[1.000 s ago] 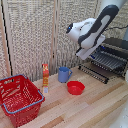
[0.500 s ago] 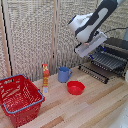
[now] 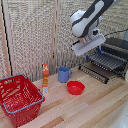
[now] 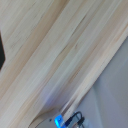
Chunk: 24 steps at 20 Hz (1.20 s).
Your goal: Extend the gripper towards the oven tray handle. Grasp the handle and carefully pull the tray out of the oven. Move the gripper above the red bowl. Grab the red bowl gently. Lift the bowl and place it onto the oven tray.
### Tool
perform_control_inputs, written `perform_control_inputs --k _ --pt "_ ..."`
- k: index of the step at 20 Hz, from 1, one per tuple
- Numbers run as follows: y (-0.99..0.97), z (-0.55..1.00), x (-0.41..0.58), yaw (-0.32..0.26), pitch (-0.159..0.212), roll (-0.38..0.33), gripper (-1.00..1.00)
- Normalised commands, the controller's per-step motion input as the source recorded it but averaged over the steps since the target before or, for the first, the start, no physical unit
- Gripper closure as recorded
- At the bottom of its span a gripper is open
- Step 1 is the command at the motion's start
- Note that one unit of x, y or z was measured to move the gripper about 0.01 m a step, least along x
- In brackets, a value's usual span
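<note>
I see 1 arm hanging over the wooden table, bowl untouched.

From the exterior view's left: a red wire basket (image 3: 19, 98), an orange box (image 3: 45, 76), a blue mug (image 3: 63, 74), then the red bowl (image 3: 75, 88) alone on the table (image 3: 95, 107). Above and to its right hangs the gripper (image 3: 88, 46); its fingers are apart. At far right sits the oven (image 3: 116, 50), its tray (image 3: 107, 62) drawn out. My wrist view shows mostly blurred wood grain.

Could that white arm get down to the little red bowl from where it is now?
Probably yes. The gripper hangs in the air above and behind the red bowl, which sits alone on bare wood, apart from the blue mug, with nothing over it.
</note>
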Motion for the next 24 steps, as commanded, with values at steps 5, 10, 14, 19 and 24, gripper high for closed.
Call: perform_control_inputs --k 5,10,14,19,24 --pt "0.56 -0.32 -0.079 -0.099 -0.025 0.158 -1.0" --pt "0.57 -0.5 -0.178 -0.074 -0.039 0.117 -1.0" --pt "0.48 -0.61 -0.29 -0.006 -0.117 0.052 -1.0" --pt "0.34 -0.61 -0.203 0.0 -0.149 0.024 -1.0" --pt "0.01 -0.49 -0.023 0.046 -0.148 0.001 -1.0"
